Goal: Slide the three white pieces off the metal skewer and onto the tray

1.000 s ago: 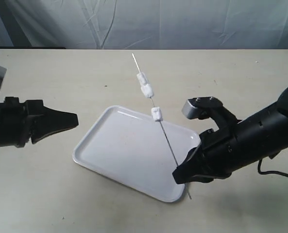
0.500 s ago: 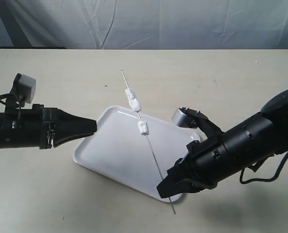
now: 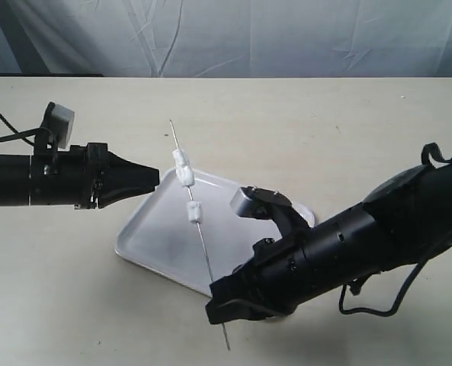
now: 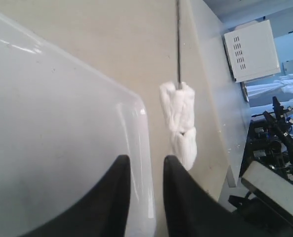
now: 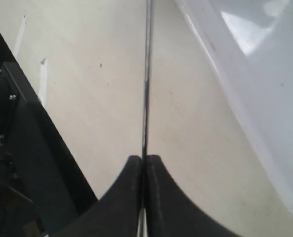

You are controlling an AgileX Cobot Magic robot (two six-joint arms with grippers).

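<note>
Skewer swung across the tray, left tool moving in

Over the last second our right tool (image 3: 215,310), clamped on the metal skewer (image 3: 205,258) near its lower end, has carried it across the tray (image 3: 158,232). Our left tool (image 3: 154,178), fingers slightly apart and empty, has advanced to just beside the three white pieces (image 3: 184,171). All three are on the rod: two by the tray's far rim, the lowest over the tray. We judge stripping can begin.
</note>
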